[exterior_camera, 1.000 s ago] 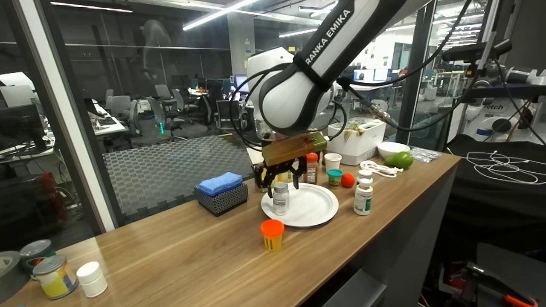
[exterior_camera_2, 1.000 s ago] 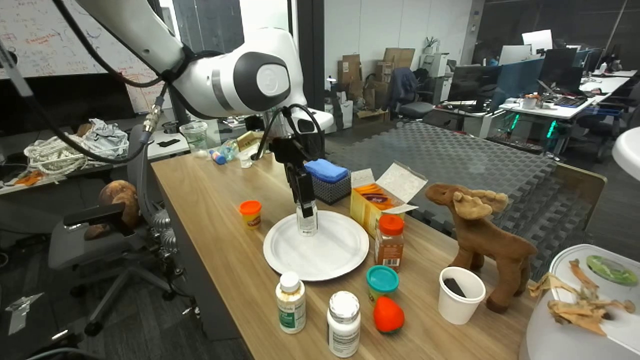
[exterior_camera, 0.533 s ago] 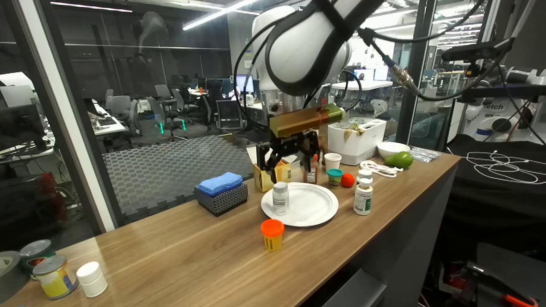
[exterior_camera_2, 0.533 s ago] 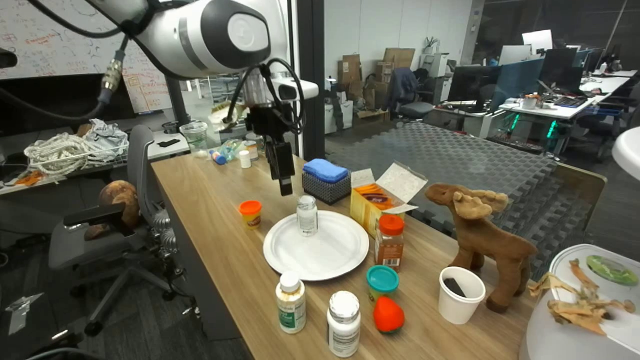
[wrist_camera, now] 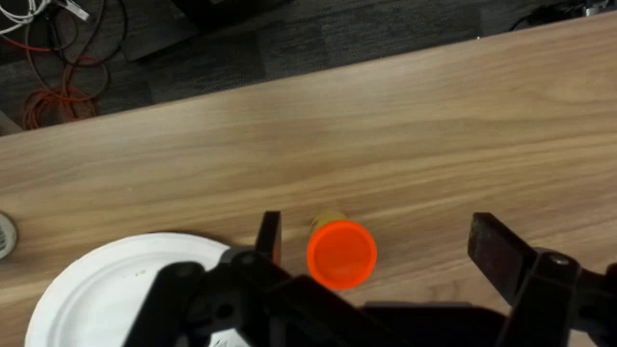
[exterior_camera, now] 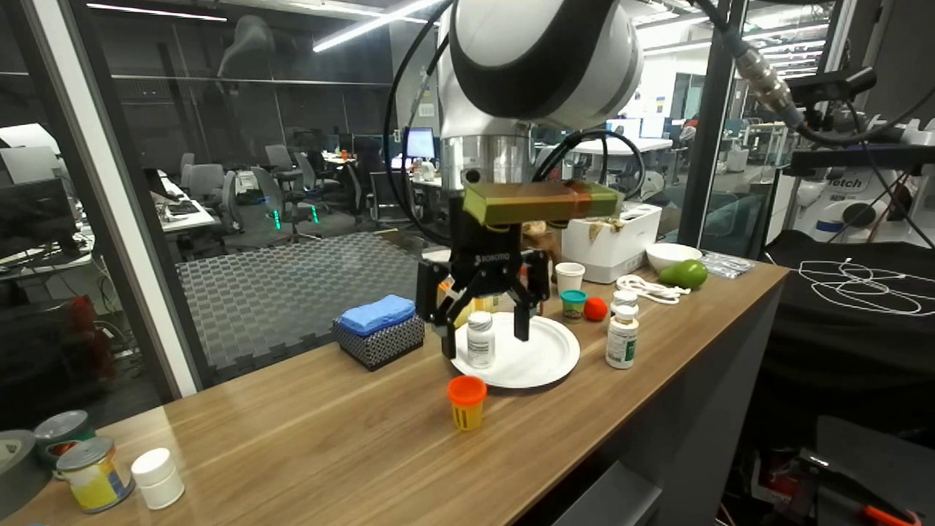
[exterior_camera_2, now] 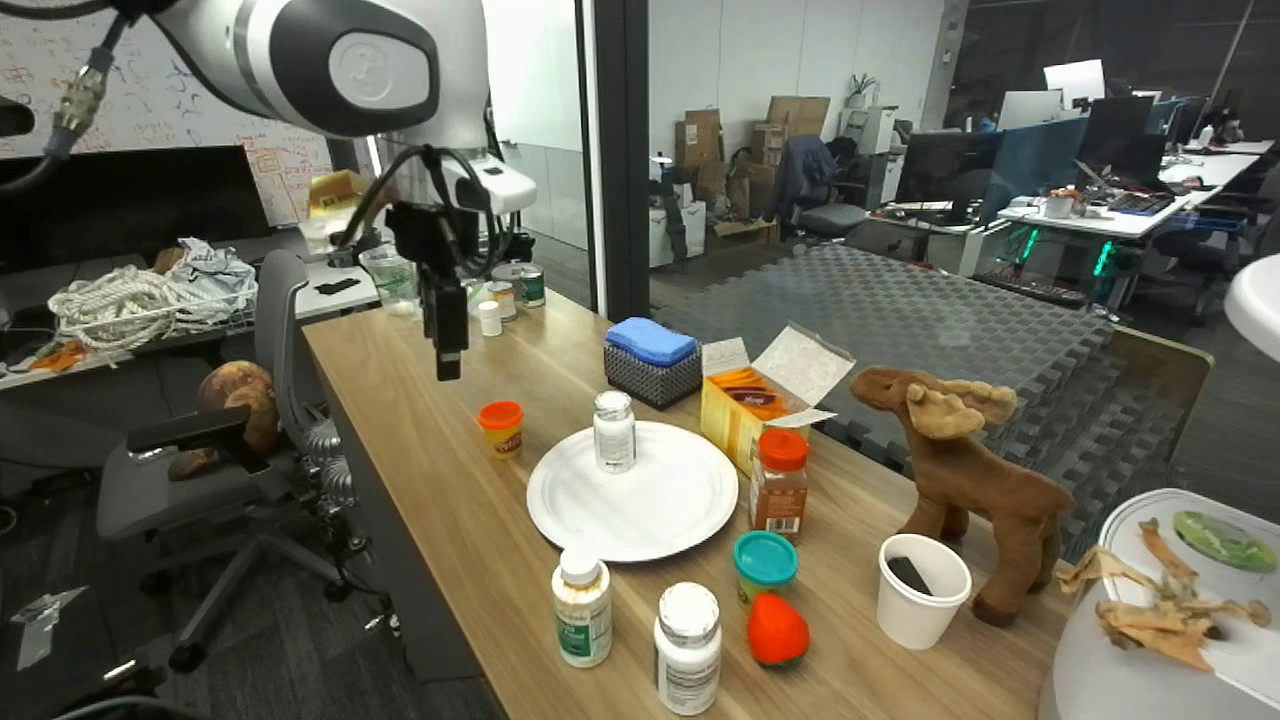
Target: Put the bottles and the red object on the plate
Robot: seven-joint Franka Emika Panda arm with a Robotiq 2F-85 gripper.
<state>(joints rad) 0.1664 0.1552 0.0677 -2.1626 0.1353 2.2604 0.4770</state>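
1. Your gripper (wrist_camera: 377, 239) is spread, holding nothing; lowered off-centre, it could tip the orange-lidded tub (wrist_camera: 342, 254) beside the plate (exterior_camera_2: 640, 510).
2. A low swing might topple the bottle (exterior_camera_2: 614, 437) on the plate, or shove the green-labelled bottle (exterior_camera_2: 582, 612) over the tabletop's (exterior_camera_2: 430, 430) long edge.
3. Paper cup (exterior_camera_2: 912, 625): something dark (exterior_camera_2: 908, 575) inside. Yellow box (exterior_camera_2: 728, 427): orange packets (exterior_camera_2: 750, 395). Tub: lidded, contents hidden.

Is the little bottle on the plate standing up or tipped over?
Upright: in both exterior views, the white bottle stands on the plate with its cap uppermost.
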